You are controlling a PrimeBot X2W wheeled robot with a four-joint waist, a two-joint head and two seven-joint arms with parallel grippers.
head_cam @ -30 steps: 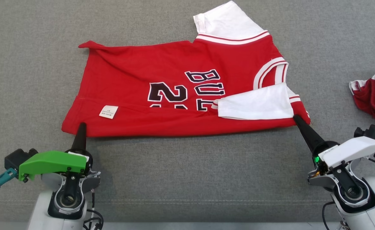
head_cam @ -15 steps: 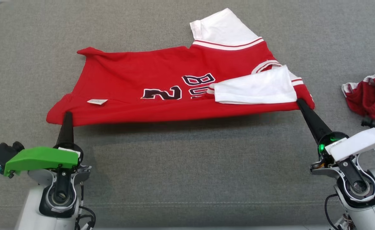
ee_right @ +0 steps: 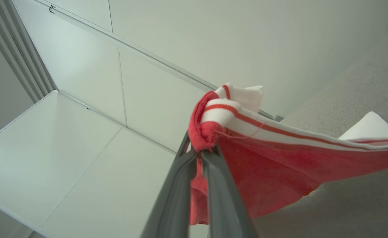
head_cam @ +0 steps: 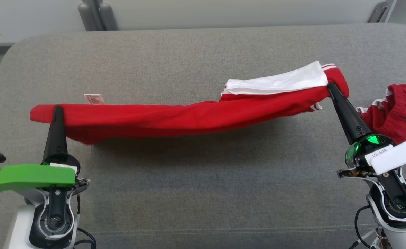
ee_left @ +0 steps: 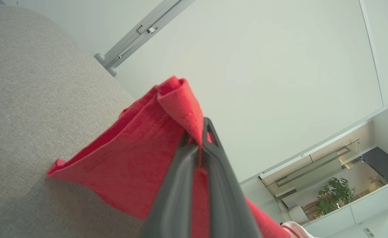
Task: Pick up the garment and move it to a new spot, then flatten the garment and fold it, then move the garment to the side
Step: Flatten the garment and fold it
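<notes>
Left pincer (head_cam: 57,108) and right pincer (head_cam: 329,85) hold the garment (head_cam: 175,119) stretched between them.

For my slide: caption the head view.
A red jersey hangs between left pincer and right pincer over a table.

Grey fabric-covered tabletop (head_cam: 203,180), rounded corners at 11 and 1 o'clock, stitched seam (head_cam: 189,227) along 6 o'clock edge. Lying on it: crumpled red-and-white cloth (head_cam: 393,114) at 3 o'clock edge. Also red garment (head_cam: 175,119) sagging toward surface near 9 o'clock, contact unclear, shadow cast at centre.
</notes>
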